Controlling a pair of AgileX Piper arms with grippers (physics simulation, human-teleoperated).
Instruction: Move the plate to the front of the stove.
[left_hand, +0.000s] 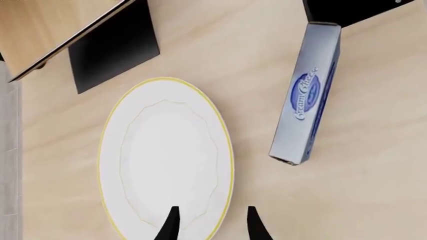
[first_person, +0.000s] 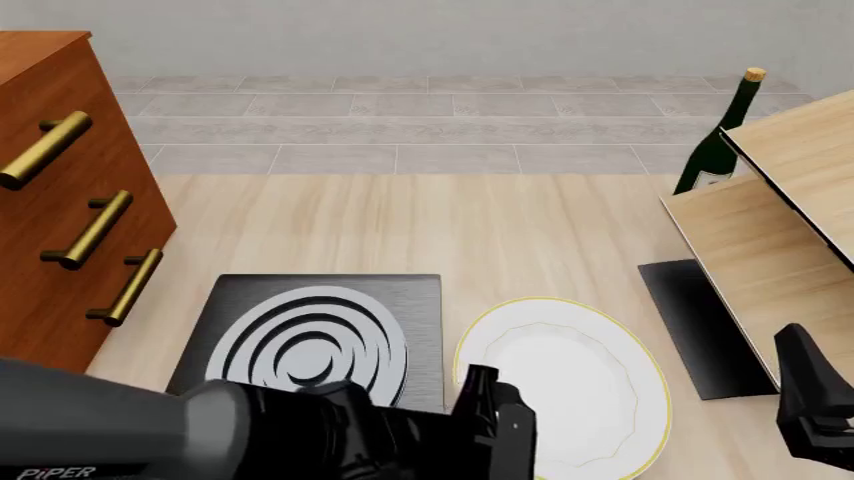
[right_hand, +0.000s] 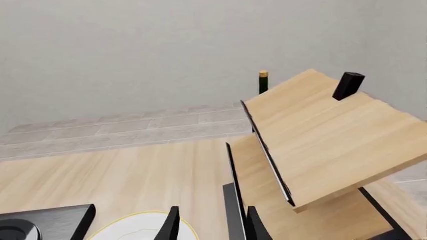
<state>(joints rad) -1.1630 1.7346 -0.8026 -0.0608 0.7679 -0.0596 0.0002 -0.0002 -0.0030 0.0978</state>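
I find the plate (first_person: 561, 395) flat on the desk (first_person: 400, 230), just right of the stove (first_person: 314, 340). My left tool (left_hand: 211, 225) hovers over the plate's near rim, fingers apart, gripping nothing; its arm reaches in low across the stove. My right tool (right_hand: 211, 225) hangs beside the wooden shelf (right_hand: 320, 140), fingers apart.

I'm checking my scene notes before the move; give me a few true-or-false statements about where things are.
1. The plate lies right of the stove in the front view. True.
2. The plate sits on the burner. False: it lies on the table beside the stove.
3. The left gripper is open at the plate's rim. True.
4. The cream cheese box rests on the plate. False: it lies apart from it.
5. The bottle lies on its side. False: it stands upright.
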